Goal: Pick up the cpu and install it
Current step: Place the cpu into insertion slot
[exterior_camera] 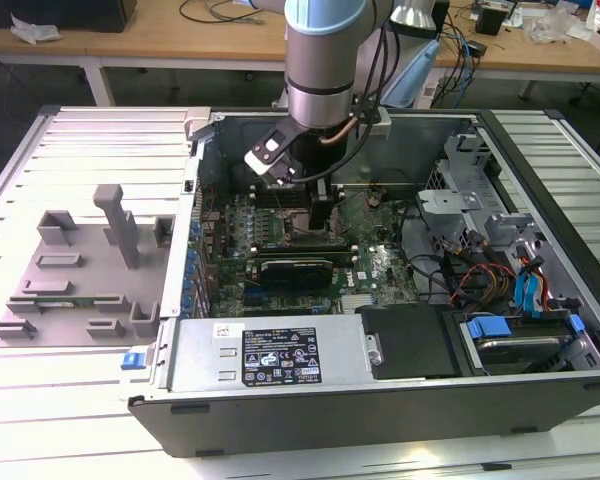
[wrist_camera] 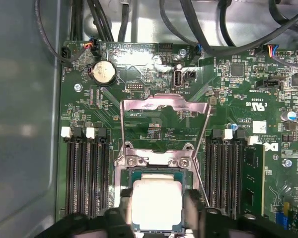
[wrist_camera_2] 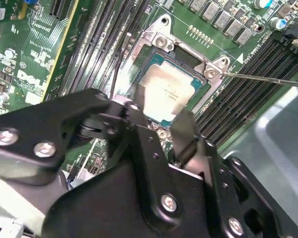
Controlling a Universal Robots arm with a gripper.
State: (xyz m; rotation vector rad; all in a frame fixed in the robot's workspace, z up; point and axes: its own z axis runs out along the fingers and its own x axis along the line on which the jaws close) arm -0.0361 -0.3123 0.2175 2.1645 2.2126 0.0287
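Observation:
The cpu (wrist_camera: pixel 156 204) is a silvery square chip with a pale rim, lying flat in the motherboard's socket (wrist_camera: pixel 158 159) inside the open computer case (exterior_camera: pixel 380 400). My gripper (wrist_camera: pixel 156 210) hangs right over it. Its two black fingers (wrist_camera: pixel 191 206) press against the chip's opposite edges, so it is shut on the cpu. In the second wrist view the cpu (wrist_camera_2: pixel 169 89) shows between the fingertips of the gripper (wrist_camera_2: pixel 159 113). The socket's metal load plate (wrist_camera: pixel 164 105) stands flipped up behind the chip. In the exterior view the gripper (exterior_camera: pixel 310 205) is low over the board's middle.
Black memory slots (wrist_camera: pixel 84 168) flank the socket on both sides. A thin metal lever (wrist_camera_2: pixel 268 78) sticks out beside it. A grey tray with plastic blocks (exterior_camera: pixel 80 280) lies at the exterior view's left. The power supply (exterior_camera: pixel 270 350) and drive bays with cables (exterior_camera: pixel 500 280) fill the case's near and right parts.

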